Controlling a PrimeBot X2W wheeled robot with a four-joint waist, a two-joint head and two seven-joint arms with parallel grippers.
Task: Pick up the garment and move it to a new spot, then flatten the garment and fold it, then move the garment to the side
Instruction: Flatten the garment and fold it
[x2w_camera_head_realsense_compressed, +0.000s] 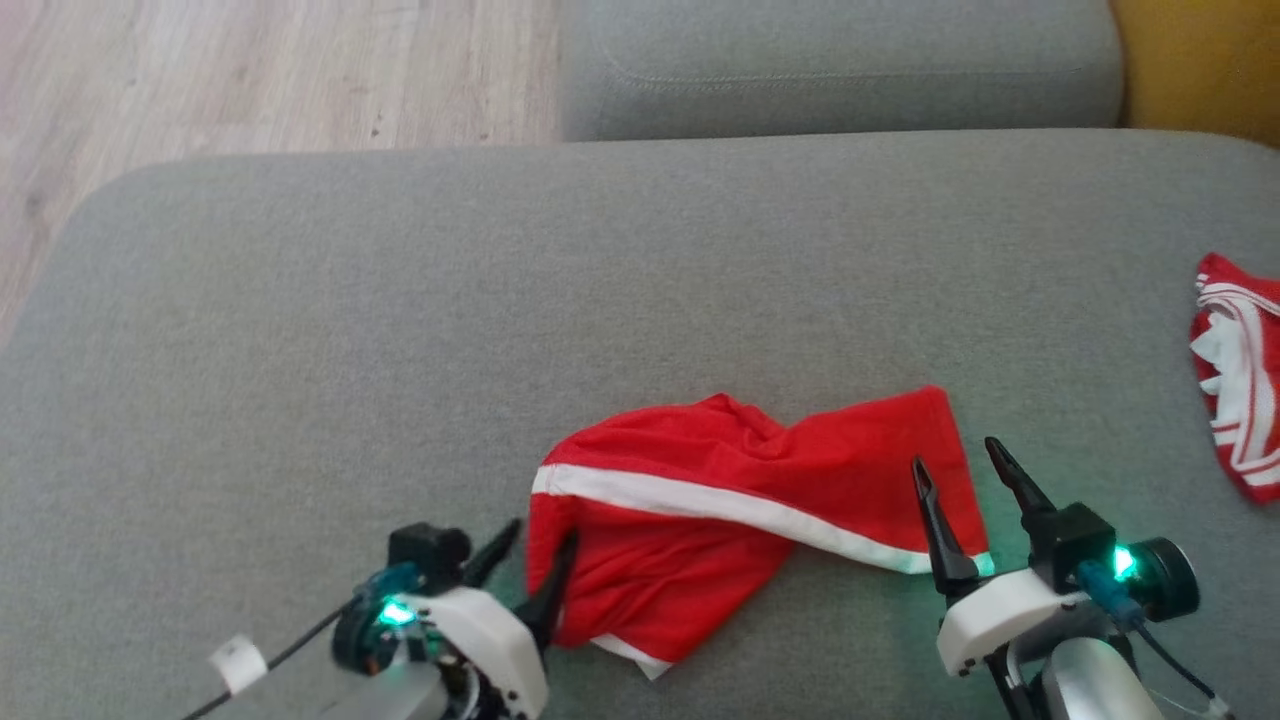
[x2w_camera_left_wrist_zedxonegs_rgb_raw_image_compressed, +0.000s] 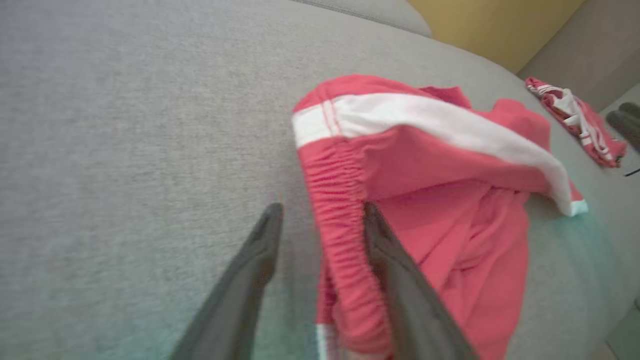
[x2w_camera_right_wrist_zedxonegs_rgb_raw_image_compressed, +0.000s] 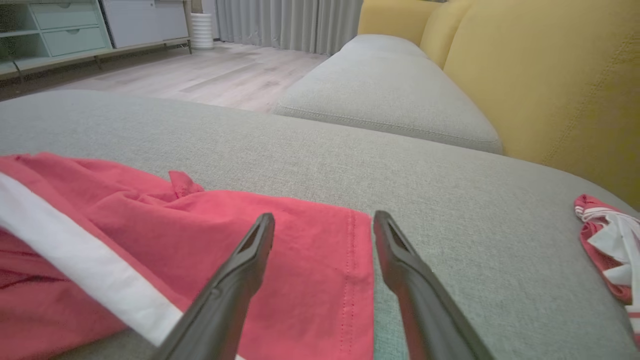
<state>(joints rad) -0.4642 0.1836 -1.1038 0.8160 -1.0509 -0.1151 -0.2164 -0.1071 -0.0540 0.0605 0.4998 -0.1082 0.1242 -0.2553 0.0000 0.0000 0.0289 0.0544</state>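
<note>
The garment is a pair of red shorts with a white side stripe, lying crumpled near the front of the grey cushion. My left gripper is at its left end. In the left wrist view the elastic waistband runs between the spread fingers of the left gripper, and they do not pinch it. My right gripper stands open over the right leg's hem. In the right wrist view the right gripper has one finger above the red cloth and the other above bare cushion.
A second red-and-white garment lies bunched at the cushion's right edge. A further grey cushion sits behind, with yellow upholstery at the far right. Wooden floor shows beyond the cushion's rounded left corner.
</note>
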